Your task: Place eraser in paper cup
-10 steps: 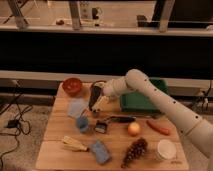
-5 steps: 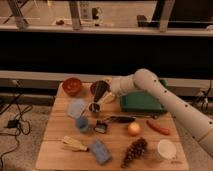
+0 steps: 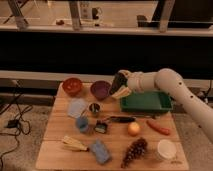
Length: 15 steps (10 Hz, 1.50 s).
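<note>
My gripper [image 3: 120,86] hangs above the table's back edge, between the purple bowl [image 3: 100,90] and the green tray [image 3: 146,102]. It is shut on a dark slim bar, the eraser [image 3: 118,80], which stands nearly upright between the pale fingers and is partly hidden by them. The white paper cup [image 3: 166,149] stands upright at the table's front right corner, far from the gripper and lower right of it. My arm reaches in from the right, over the tray.
A red bowl [image 3: 72,86] sits at the back left. A metal cup [image 3: 94,108], a blue cup [image 3: 82,123], a black-handled tool [image 3: 120,119], an apple [image 3: 133,129], a carrot [image 3: 158,127], grapes [image 3: 134,150] and a blue sponge [image 3: 100,151] lie about the wooden table [image 3: 55,155].
My gripper has risen and moved right from beside the purple bowl toward the green tray, carrying the dark bar with it.
</note>
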Available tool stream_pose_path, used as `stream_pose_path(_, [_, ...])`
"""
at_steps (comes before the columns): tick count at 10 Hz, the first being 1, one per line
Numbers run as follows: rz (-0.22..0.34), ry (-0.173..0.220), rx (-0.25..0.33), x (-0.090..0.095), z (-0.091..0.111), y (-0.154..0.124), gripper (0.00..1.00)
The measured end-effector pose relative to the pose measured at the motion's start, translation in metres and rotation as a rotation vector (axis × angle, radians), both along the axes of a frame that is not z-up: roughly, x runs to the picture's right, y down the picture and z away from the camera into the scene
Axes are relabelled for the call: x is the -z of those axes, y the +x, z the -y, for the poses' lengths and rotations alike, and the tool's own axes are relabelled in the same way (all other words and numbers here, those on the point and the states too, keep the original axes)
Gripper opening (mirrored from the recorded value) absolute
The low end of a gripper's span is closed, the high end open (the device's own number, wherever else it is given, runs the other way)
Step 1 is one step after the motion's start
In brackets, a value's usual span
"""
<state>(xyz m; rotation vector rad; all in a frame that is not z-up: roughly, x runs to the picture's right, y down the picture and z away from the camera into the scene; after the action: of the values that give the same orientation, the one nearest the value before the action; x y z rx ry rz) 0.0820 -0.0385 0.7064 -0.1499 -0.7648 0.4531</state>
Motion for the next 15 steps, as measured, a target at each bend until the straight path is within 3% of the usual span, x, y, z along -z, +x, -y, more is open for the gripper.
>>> stream_pose_path(5, [-0.143,0.024,-0.074,0.018,0.007,0.063,0.00])
stream_pose_path(11, [-0.141,0.022,-0.073,0.017,0.006,0.061,0.00])
stream_pose_path(15, [-0.200,0.038,-0.112,0.015,0.013,0.099,0.00])
